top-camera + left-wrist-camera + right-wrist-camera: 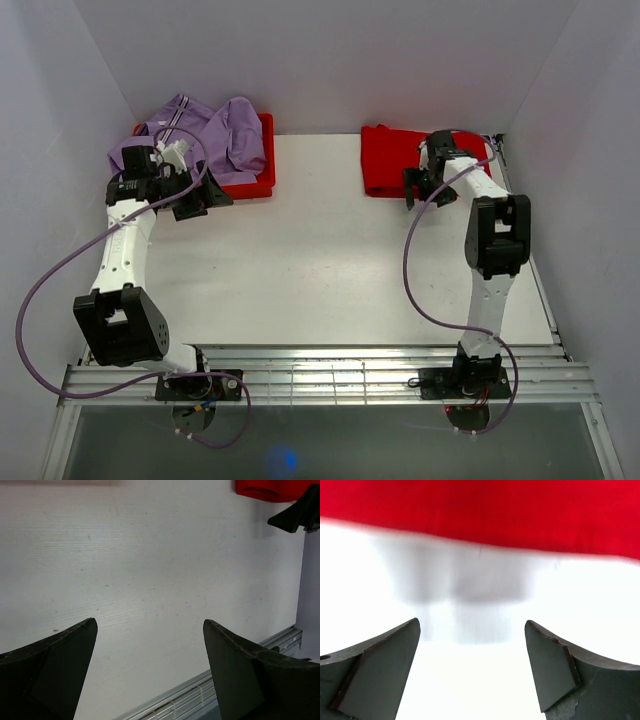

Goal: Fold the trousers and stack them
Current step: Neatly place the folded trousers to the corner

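Observation:
A crumpled purple pair of trousers (215, 135) lies in a red tray (255, 180) at the table's far left. A folded red pair of trousers (390, 160) lies at the far right; it also shows in the right wrist view (485, 515) and the left wrist view (267, 490). My left gripper (205, 197) is open and empty, just in front of the purple pile; in its wrist view (150, 630) only bare table lies between the jaws. My right gripper (412, 190) is open and empty, at the near edge of the folded red trousers (472, 630).
The white table (320, 260) stretches between the two piles. A metal rail (330, 380) runs along the near edge, also in the left wrist view (200, 695). White walls enclose the left, back and right.

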